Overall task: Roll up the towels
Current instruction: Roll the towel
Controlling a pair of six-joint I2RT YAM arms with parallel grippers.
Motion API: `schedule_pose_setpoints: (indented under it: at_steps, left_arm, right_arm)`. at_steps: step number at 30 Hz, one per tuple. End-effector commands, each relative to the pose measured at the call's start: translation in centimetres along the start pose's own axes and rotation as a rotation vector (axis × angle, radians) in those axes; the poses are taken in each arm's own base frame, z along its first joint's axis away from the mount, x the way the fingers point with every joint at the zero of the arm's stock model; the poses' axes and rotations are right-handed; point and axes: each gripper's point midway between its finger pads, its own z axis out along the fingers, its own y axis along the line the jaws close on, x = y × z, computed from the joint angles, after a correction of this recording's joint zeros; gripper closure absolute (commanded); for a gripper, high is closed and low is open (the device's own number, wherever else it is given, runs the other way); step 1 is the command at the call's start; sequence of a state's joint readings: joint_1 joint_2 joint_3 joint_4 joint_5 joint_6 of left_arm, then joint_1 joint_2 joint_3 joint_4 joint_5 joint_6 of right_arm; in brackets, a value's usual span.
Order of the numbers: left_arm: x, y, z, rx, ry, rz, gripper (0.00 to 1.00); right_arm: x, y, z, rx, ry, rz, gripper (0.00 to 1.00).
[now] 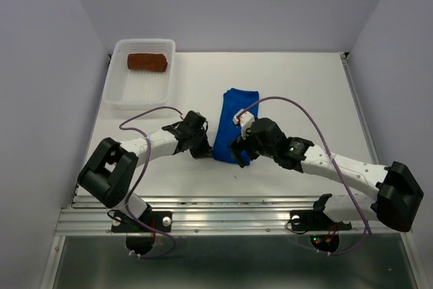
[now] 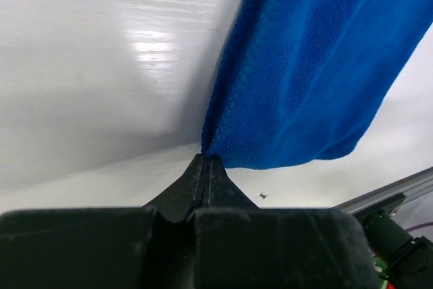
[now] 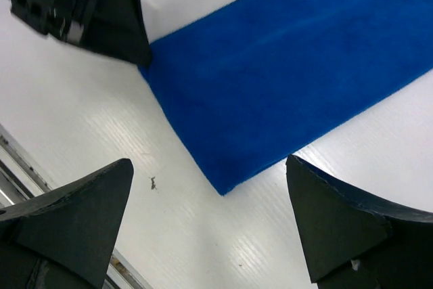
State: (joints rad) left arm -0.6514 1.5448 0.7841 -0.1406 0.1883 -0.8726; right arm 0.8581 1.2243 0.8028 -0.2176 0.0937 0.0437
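The blue towel [image 1: 235, 121] lies folded into a long strip in the middle of the white table [image 1: 298, 86], one short end toward the arms. At its near left corner the left gripper [image 2: 206, 162] is clamped tight, pinching the cloth's edge. The right gripper [image 3: 210, 167] hangs above the same near end, jaws spread wide and holding nothing. The rust-brown towel [image 1: 147, 63] sits as a compact bundle inside the white basket [image 1: 116, 93] at the far left corner. The tabletop is glossy, with a metal rail [image 1: 223, 216] along its near edge. Plain pale lilac walls [image 1: 40, 52] surround it.
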Motion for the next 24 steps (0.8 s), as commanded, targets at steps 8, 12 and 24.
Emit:
schedule_pose_setpoints:
  at_steps: [8, 12, 24]
  left_arm:
    - [-0.5, 1.8, -3.0, 0.011, 0.004, -0.051, 1.00]
    - [-0.8, 2.2, -3.2, 0.010, 0.006, -0.081, 1.00]
    - [-1.4, 2.3, -3.6, 0.037, 0.012, -0.111, 1.00]
  right_arm:
    - [3.9, 5.6, 3.8, -0.088, 0.106, -0.337, 0.00]
    - [4.4, 6.1, 5.0, -0.084, 0.103, -0.386, 0.03]
    - [7.9, 6.0, 7.0, -0.063, 0.203, -0.442, 0.43]
